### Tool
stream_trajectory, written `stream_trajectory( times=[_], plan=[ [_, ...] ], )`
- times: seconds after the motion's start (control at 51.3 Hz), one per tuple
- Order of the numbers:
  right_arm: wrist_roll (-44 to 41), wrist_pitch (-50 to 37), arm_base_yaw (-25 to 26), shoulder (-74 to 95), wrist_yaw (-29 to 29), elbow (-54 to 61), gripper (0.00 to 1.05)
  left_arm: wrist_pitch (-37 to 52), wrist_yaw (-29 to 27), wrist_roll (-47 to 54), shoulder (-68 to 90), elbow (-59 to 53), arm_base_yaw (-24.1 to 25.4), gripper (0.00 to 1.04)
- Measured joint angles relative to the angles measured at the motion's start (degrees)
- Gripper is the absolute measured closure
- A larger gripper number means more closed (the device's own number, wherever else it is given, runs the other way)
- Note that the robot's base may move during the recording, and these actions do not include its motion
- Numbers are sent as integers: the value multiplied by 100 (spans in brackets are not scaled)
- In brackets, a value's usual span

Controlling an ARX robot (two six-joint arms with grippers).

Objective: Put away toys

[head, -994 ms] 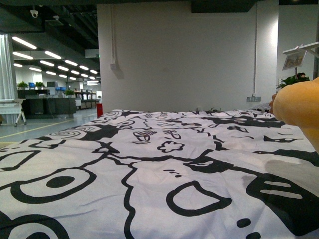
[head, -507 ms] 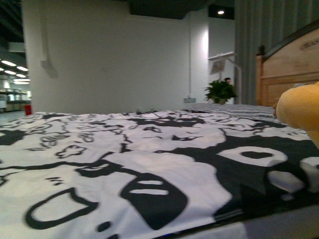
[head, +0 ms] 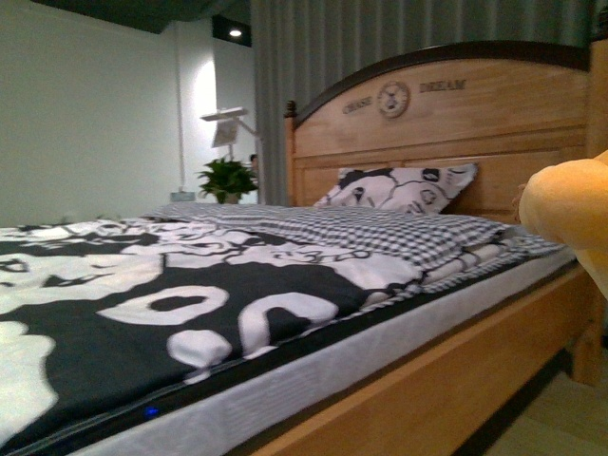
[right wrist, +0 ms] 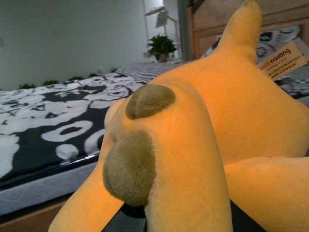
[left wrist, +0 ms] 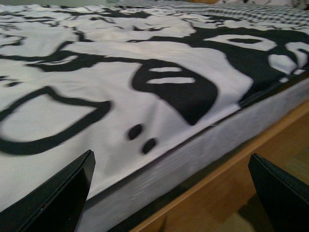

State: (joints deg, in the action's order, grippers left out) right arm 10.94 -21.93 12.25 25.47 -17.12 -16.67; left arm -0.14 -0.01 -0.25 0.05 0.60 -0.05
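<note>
1. Front view: the wooden headboard [head: 446, 123] of the bed [head: 427, 380] carries the carved words "CHASE" and "DREAM" on either side of a round emblem
2. Right wrist view: a tag [right wrist: 285, 60] on the yellow-orange plush toy [right wrist: 231, 116] reads "nailong"; the smaller print beneath is illegible
3. The plush toy is off the bed, beside its wooden side rail, one limb clamped between the dark fingers [right wrist: 130, 220] of the right gripper [right wrist: 186, 224]
4. The left gripper [left wrist: 171, 193] hangs spread wide and empty over the bed's edge

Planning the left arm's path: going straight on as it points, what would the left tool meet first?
Probably the black-and-white duvet at the grey mattress edge, though depth is unclear.
</note>
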Motion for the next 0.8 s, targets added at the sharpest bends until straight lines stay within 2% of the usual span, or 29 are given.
stream_trajectory(
  times=[0.799],
  plan=[
    [-4, 0, 9, -4, 37, 15, 88, 2, 7, 0, 0, 0, -2, 6]
  ],
)
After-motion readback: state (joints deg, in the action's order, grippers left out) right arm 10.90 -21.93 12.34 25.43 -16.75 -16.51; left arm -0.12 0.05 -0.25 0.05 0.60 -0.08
